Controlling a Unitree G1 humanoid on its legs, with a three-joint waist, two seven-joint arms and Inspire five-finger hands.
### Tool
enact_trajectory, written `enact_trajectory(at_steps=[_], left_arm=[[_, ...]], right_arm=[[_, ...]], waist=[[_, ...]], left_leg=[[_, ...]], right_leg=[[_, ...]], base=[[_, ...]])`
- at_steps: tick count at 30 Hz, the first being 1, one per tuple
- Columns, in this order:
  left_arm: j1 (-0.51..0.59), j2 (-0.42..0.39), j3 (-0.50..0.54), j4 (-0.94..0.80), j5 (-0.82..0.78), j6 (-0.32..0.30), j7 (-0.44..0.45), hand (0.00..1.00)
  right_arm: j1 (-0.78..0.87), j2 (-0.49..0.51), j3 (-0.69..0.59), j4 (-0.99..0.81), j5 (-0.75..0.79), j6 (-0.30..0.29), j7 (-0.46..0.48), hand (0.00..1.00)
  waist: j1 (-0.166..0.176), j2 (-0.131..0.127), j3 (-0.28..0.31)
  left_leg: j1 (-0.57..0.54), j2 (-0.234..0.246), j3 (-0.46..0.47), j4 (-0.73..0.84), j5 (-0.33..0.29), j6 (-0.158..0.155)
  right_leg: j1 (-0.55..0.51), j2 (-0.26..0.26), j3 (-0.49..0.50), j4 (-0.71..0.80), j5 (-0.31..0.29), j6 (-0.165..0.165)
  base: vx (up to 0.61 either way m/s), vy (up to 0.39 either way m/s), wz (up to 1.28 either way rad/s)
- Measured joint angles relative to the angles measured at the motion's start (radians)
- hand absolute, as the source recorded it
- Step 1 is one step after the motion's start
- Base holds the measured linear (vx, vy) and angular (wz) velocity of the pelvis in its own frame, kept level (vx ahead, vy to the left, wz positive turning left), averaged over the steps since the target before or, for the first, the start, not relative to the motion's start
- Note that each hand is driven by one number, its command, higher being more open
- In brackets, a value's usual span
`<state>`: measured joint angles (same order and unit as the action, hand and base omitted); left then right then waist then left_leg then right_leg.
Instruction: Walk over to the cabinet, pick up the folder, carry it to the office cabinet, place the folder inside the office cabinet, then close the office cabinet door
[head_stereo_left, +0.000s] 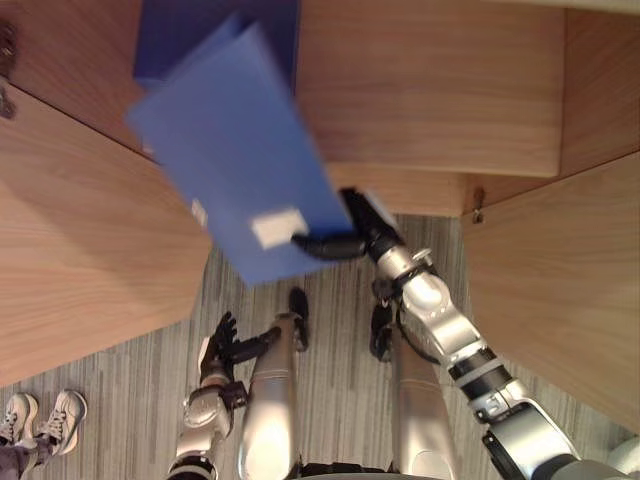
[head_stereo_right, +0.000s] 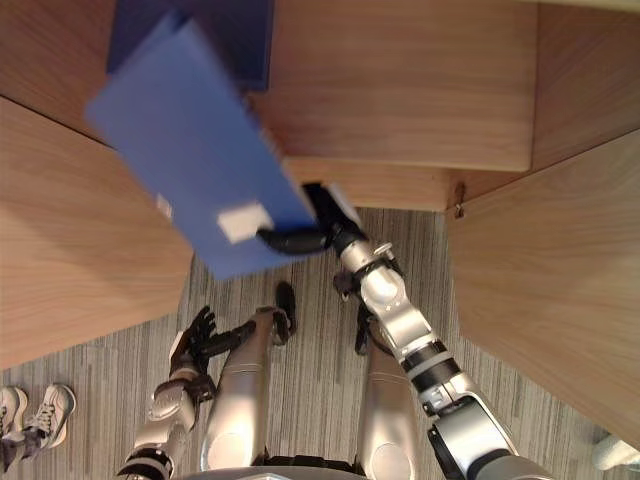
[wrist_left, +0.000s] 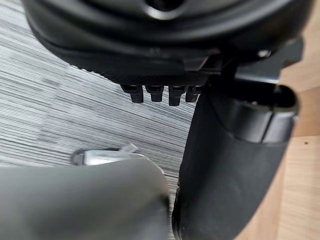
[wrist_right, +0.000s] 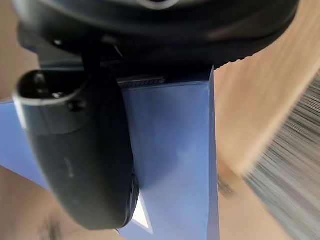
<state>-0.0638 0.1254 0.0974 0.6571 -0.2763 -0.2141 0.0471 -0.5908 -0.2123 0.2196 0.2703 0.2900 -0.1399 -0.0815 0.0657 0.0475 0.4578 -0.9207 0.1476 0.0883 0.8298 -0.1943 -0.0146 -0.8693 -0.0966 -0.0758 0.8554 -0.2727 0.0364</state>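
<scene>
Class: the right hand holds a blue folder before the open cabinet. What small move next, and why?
Probably ease the right hand forward to slide the blue folder onto the shelf: the hand pinches its near edge, and the folder hangs tilted over the shelf's front.

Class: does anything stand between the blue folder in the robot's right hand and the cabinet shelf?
Nothing visible blocks it. The right hand pinches the folder at the shelf; the left door and right door stand wide. A dark blue flat thing occupies the shelf's left part.
</scene>
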Motion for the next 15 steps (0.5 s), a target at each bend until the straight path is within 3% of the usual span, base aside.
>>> enact_trajectory(at_steps=[6, 11, 12, 15], left_arm=[[-0.029, -0.053, 0.013, -0.083, -0.002, -0.006, 0.025, 1.0], [-0.041, -0.072, 0.013, -0.111, -0.023, -0.011, 0.065, 1.0], [-0.05, -0.075, 0.013, -0.111, -0.03, -0.011, 0.074, 1.0], [-0.068, -0.084, 0.012, -0.111, -0.04, -0.011, 0.09, 1.0]], right_arm=[[-0.15, 0.024, -0.14, 0.004, 0.202, -0.02, -0.155, 0.0], [-0.295, 0.048, -0.208, 0.169, 0.36, -0.031, -0.233, 0.0], [-0.326, 0.061, -0.234, 0.204, 0.42, -0.031, -0.253, 1.0], [-0.374, 0.081, -0.293, 0.25, 0.529, -0.055, -0.291, 1.0]], waist=[[0.004, 0.0, 0.018], [0.005, 0.0, 0.018], [0.007, 0.0, 0.018], [0.014, 0.0, 0.018]], left_leg=[[-0.075, 0.008, -0.013, 0.048, -0.009, 0.0], [-0.08, 0.013, -0.017, 0.049, -0.011, -0.004], [-0.085, 0.013, -0.019, 0.049, -0.011, -0.004], [-0.093, 0.013, -0.023, 0.05, -0.01, -0.004]], right_leg=[[-0.067, -0.001, -0.006, 0.046, -0.013, -0.004], [-0.07, -0.001, -0.017, 0.047, -0.015, -0.006], [-0.073, -0.001, -0.021, 0.046, -0.015, -0.007], [-0.077, -0.003, -0.028, 0.044, -0.015, -0.007]], base=[[-0.02, -0.018, 0.01], [0.01, -0.045, 0.0], [0.01, -0.038, 0.03], [0.0, -0.013, 0.01]])
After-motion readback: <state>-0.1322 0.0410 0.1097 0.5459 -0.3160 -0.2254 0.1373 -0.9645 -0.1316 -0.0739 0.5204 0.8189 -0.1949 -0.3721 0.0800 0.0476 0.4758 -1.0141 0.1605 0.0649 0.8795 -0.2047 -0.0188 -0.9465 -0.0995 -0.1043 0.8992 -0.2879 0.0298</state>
